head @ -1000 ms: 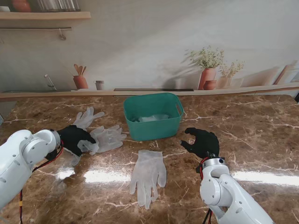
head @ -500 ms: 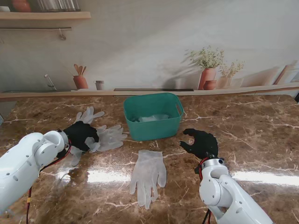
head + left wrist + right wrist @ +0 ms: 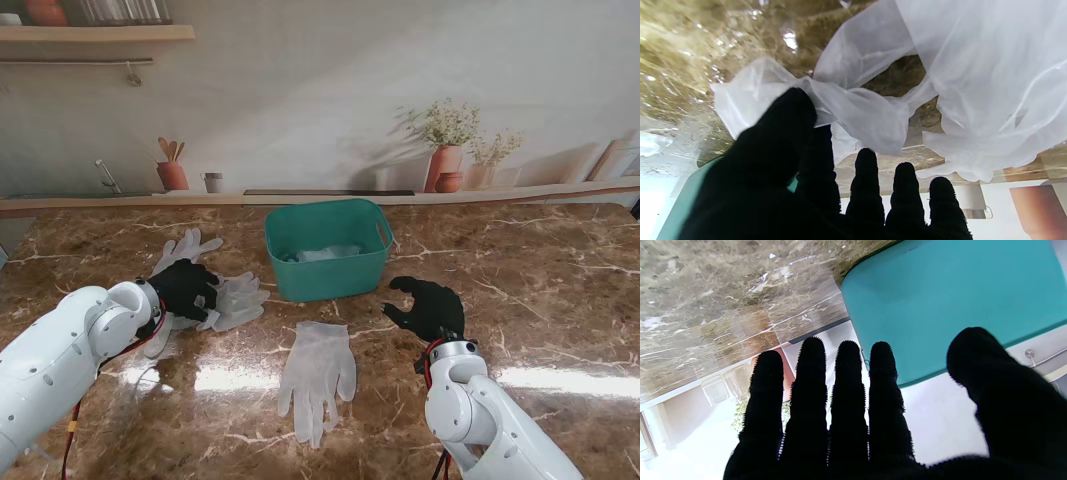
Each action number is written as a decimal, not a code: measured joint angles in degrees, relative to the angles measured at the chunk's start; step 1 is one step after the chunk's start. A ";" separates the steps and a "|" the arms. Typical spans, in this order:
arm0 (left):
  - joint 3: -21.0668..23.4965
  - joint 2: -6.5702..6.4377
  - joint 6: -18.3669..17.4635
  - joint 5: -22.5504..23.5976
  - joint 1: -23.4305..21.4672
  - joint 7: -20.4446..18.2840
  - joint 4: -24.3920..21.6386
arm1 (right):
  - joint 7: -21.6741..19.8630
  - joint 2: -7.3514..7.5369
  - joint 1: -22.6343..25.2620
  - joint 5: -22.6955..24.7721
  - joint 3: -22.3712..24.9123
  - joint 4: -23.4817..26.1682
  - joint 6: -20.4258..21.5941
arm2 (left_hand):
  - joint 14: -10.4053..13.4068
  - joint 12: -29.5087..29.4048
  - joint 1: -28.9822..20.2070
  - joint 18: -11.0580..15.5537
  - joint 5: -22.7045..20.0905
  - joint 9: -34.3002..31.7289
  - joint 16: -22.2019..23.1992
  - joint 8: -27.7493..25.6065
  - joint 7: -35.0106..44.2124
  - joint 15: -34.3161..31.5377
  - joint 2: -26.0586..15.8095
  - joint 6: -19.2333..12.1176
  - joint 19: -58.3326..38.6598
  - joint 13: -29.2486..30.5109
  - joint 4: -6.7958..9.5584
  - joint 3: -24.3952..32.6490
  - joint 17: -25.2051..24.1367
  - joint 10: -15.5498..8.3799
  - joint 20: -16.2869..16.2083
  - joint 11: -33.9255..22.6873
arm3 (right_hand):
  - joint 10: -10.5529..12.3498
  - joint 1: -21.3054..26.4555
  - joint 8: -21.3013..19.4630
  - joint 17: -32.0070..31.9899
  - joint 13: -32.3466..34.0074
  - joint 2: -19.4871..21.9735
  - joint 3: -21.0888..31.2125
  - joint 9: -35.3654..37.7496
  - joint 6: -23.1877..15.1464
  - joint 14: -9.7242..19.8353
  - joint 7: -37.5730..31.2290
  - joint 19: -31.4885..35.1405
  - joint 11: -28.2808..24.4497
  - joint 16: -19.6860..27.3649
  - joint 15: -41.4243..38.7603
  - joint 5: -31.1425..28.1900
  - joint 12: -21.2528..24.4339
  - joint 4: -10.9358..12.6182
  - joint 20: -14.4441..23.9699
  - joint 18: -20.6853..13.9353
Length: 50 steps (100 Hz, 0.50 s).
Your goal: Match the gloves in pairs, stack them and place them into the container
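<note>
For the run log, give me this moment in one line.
left hand: pinching glove | right hand: open, idle | container: holds gloves

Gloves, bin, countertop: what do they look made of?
Gloves: thin translucent whitish film, probably disposable plastic or vinyl; the marble pattern shows through the one pinched by the left hand, and it crumples limply.
Bin: teal, opaque, smooth molded walls with a cut-out handle; looks like plastic.
Countertop: glossy brown veined marble look with glare patches; real stone or laminate, can't tell.
</note>
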State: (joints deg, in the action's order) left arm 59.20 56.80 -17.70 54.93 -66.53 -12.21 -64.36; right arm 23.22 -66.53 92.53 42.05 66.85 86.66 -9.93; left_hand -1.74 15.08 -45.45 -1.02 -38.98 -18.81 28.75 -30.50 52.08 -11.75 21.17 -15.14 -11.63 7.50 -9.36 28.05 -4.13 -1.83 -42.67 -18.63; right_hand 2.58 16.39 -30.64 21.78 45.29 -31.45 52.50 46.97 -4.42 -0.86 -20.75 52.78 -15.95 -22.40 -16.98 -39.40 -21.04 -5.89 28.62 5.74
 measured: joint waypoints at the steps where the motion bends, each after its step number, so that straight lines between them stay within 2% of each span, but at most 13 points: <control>1: 0.07 0.01 -0.02 -0.18 -0.02 -0.20 -0.01 | 0.01 -0.01 0.01 -0.03 0.00 0.00 0.01 | 0.10 0.00 0.00 0.06 0.00 0.00 0.00 -0.03 0.00 0.00 -0.35 0.00 0.00 0.00 0.00 -0.46 0.00 -0.01 0.01 0.00 | 0.00 -0.01 0.00 0.00 0.00 0.01 0.00 0.00 -0.04 0.00 0.00 0.00 0.00 0.00 0.00 0.00 0.00 0.00 0.00 0.00; 7: 0.94 0.14 -0.08 -1.66 -0.36 -2.06 -0.36 | 0.03 -0.02 0.06 -0.23 0.00 0.02 0.10 | 0.38 0.00 -2.36 0.18 0.02 0.00 0.00 -1.45 -0.89 0.00 -3.66 0.19 -0.01 0.00 -0.50 -5.27 0.05 -0.10 0.68 0.00 | 0.00 -0.01 0.00 0.00 0.00 0.04 0.00 0.02 -0.43 0.00 0.00 -0.01 0.00 0.00 0.00 0.00 0.00 0.00 0.00 0.00; 14: 3.68 0.45 -0.02 -3.60 -1.77 -4.76 -2.01 | 0.01 -0.02 0.22 -0.39 0.02 0.15 0.25 | 0.61 0.01 -4.86 0.28 0.02 0.00 0.00 -2.74 -1.63 0.00 -5.63 0.77 -0.01 0.00 -0.53 -10.36 0.08 -0.31 0.70 0.00 | 0.00 -0.07 0.01 0.00 0.00 0.54 0.02 0.02 -0.44 0.00 0.00 -0.01 0.00 0.00 0.00 0.00 0.00 0.00 0.00 0.01; 18: 4.59 0.44 0.07 -3.61 -2.55 -4.89 -3.07 | -0.02 -0.03 0.33 -0.40 0.03 0.27 0.33 | 0.62 0.01 -5.55 0.30 0.03 -0.27 0.01 -3.48 -1.74 0.00 -6.74 0.88 -0.01 0.00 -0.56 -12.24 0.08 -0.35 0.70 0.01 | 0.00 -0.07 0.01 0.00 0.00 0.57 0.02 0.03 -0.45 0.00 0.00 -0.01 0.00 0.00 0.00 0.00 0.00 0.00 0.00 0.01; 23: 5.33 0.42 0.14 -3.37 -3.42 -4.56 -4.25 | -0.04 -0.03 0.46 -0.40 0.03 0.40 0.42 | 0.76 0.02 -8.61 0.65 0.03 -0.82 0.13 -4.86 -2.43 0.00 -8.40 1.29 -0.01 0.00 -0.56 -17.56 0.08 -0.51 0.70 0.12 | 0.00 -0.07 0.01 0.00 0.01 0.58 0.02 0.04 -0.46 0.00 0.00 -0.01 0.00 0.00 0.00 0.00 0.00 0.01 0.00 0.01; 30: 7.55 0.55 0.40 -3.52 -5.28 -4.52 -6.66 | -0.04 -0.03 0.65 -0.33 0.03 0.60 0.62 | 0.99 0.07 -9.70 0.76 0.03 -1.95 0.42 -6.34 -2.84 0.00 -9.45 1.58 -0.01 0.00 -0.54 -20.27 0.10 -0.55 0.70 -0.01 | -0.01 -0.07 0.01 0.00 0.01 0.58 0.02 0.05 -0.46 0.00 0.00 -0.01 0.00 0.00 0.00 0.00 0.00 0.01 0.00 0.01; 35: 9.44 0.68 0.90 -4.64 -6.85 -5.22 -8.90 | 0.00 -0.01 0.84 -0.07 0.02 0.84 0.84 | 0.99 0.58 -13.31 0.76 0.03 -2.30 0.61 -8.54 -2.97 -0.01 -11.64 2.10 -0.01 0.05 1.27 -27.22 0.10 -0.55 0.94 -0.02 | -0.01 -0.08 0.01 0.00 0.01 0.58 0.02 0.06 -0.46 0.00 0.00 -0.02 0.00 0.00 0.00 0.00 0.00 0.01 0.00 0.01; 38: 10.41 0.71 1.40 -5.83 -7.78 -6.16 -10.38 | 0.07 0.00 1.00 0.17 0.01 1.03 1.04 | 0.99 0.78 -13.93 0.76 0.03 -2.45 0.80 -9.88 -2.99 -0.08 -12.22 2.13 -0.01 0.23 1.85 -28.59 0.11 -0.55 1.17 -0.02 | -0.01 -0.08 0.01 0.02 0.01 0.58 0.02 0.09 -0.46 0.00 0.00 -0.02 0.00 0.00 0.00 0.00 0.00 0.01 0.00 0.01; 50: 13.16 0.84 3.50 -9.98 -10.96 -8.03 -15.81 | 0.26 0.15 1.82 1.49 -0.06 2.06 1.89 | 1.00 3.16 -13.97 0.76 0.03 -6.26 2.33 -12.85 -3.04 -1.52 -12.49 2.35 -0.01 0.82 1.89 -29.43 0.11 -0.18 1.19 -0.05 | -0.03 -0.08 0.01 0.61 0.05 0.58 0.03 1.53 -0.47 0.00 0.00 -0.07 0.07 0.00 -0.05 0.00 0.00 0.01 0.00 0.01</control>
State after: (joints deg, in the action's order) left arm 72.36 57.64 -14.20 44.94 -77.48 -20.24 -80.18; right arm 23.48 -66.37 94.34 43.54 66.79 88.72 -8.04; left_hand -0.74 18.25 -59.42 -0.27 -38.95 -25.06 31.08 -43.35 49.04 -13.27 8.68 -12.80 -11.64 8.32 -7.47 -1.38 -4.02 -2.01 -41.48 -18.68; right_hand 2.55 16.31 -30.63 22.39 45.34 -30.87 52.52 48.50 -4.89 -0.86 -20.75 52.71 -15.88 -22.40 -17.03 -39.40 -21.04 -5.89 28.62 5.75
